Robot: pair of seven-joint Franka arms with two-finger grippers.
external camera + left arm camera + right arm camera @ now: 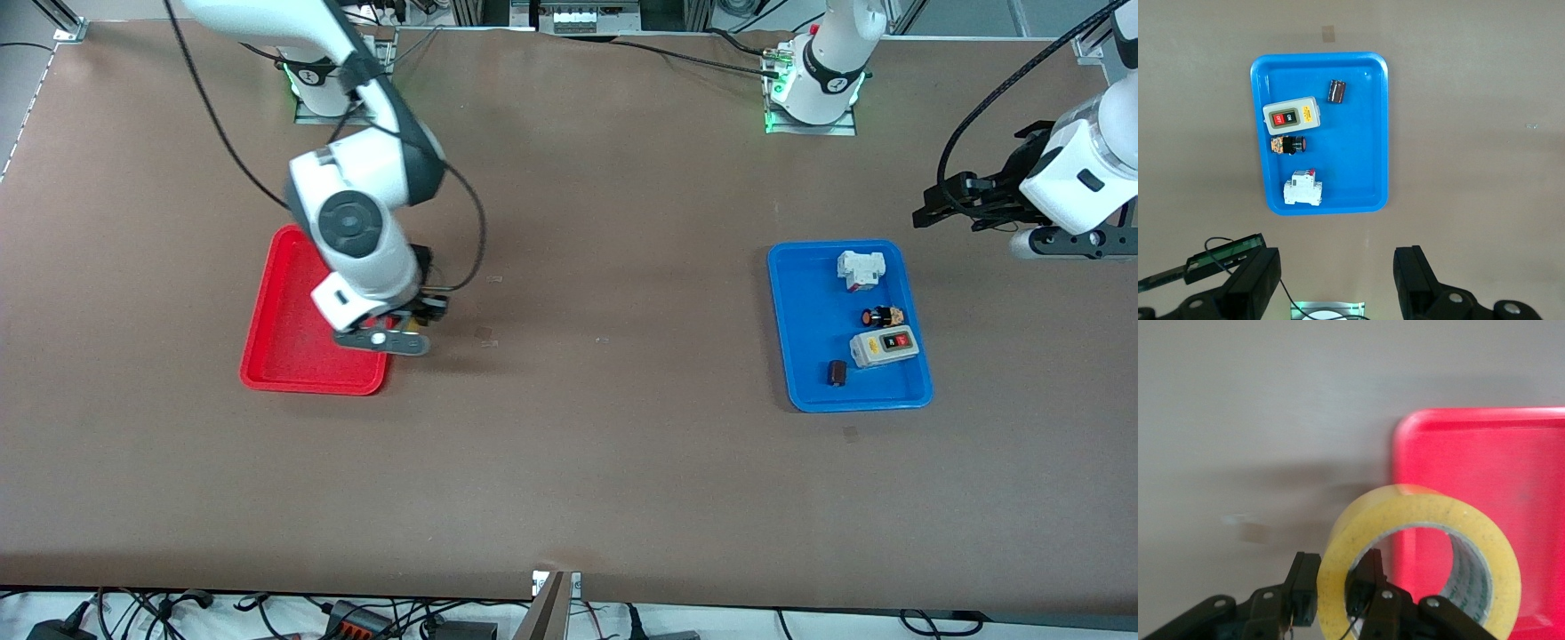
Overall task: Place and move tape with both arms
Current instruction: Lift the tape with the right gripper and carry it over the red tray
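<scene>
The yellow tape roll (1418, 553) lies flat in my right gripper (1335, 585), which is shut on its wall, one finger inside the hollow core and one outside. In the front view the right gripper (411, 322) hangs over the edge of the red tray (284, 347) that faces the table's middle; the tape is hidden there by the wrist. The red tray (1511, 453) shows under the tape in the right wrist view. My left gripper (1337, 280) is open and empty, held in the air (929, 213) past the blue tray (800, 356) at the left arm's end.
The blue tray (1365, 147) holds a white-grey switch box (883, 348), a white breaker (861, 268), a black-and-orange push button (882, 316) and a small dark part (837, 372). The brown table spreads between the two trays.
</scene>
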